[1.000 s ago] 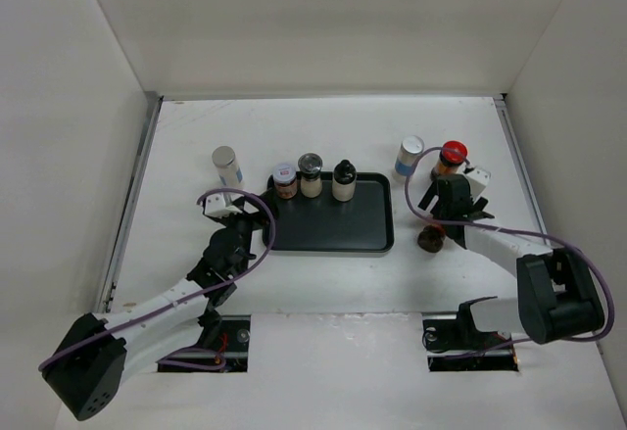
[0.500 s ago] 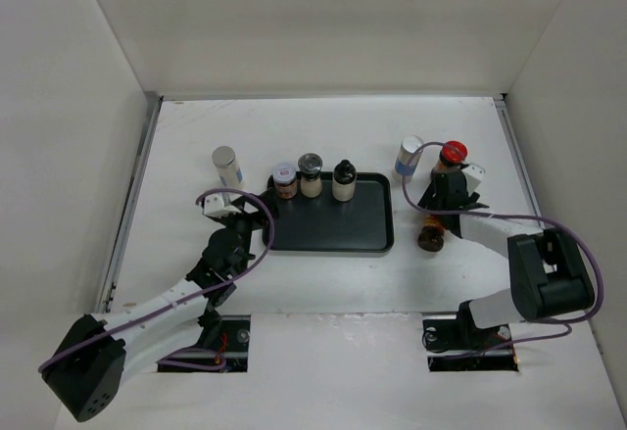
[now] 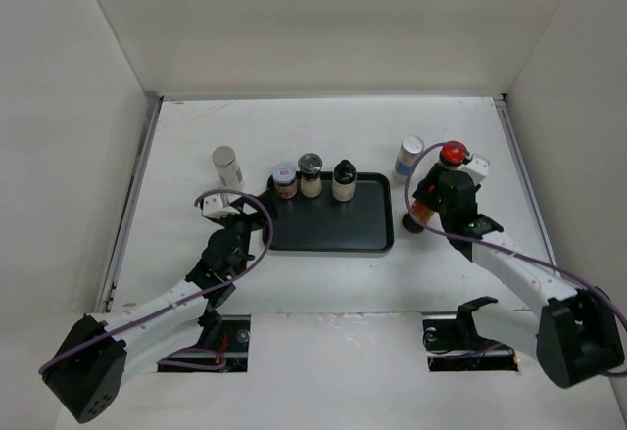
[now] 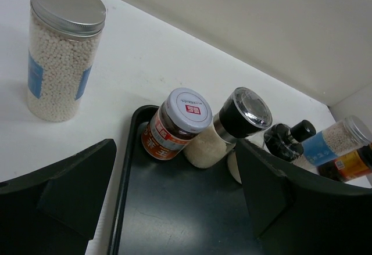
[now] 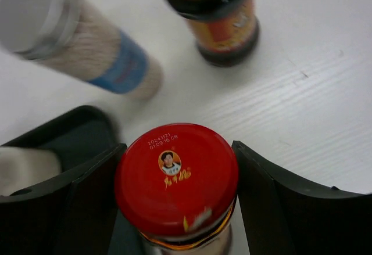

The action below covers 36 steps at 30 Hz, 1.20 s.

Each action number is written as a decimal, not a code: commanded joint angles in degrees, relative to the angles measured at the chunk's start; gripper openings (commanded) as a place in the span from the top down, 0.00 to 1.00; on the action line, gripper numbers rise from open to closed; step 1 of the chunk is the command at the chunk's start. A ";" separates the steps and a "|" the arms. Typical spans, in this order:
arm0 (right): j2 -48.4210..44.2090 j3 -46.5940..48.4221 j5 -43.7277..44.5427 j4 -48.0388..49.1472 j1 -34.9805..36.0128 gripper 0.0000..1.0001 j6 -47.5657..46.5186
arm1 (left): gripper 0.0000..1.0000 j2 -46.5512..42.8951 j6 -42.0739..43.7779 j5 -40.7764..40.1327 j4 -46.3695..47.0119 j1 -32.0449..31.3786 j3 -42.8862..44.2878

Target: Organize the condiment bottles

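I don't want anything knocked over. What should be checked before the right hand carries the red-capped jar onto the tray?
1. Grip: right hand has its fingers against both sides of the red-capped jar lid: ok.
2. Jar lifted off the table: ok.
3. Landing room: black tray is bare at its right end: ok.
4. Neighbours: other red-capped bottle and white cylinder stand apart from the fingers: ok.
5. Left hand open, empty, at the tray's left edge, away from the landing spot: ok.
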 commanded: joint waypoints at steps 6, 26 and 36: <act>-5.63 0.38 5.00 10.01 5.56 0.61 -3.02 | 0.16 1.03 -0.61 0.61 2.97 0.40 0.05; -5.89 7.66 10.53 3.78 15.58 0.62 -8.20 | 0.16 0.41 -0.61 0.61 2.89 0.32 -0.12; 2.01 18.65 10.88 5.09 22.61 0.62 -11.80 | 0.16 -0.12 -0.70 0.52 2.71 0.40 -0.12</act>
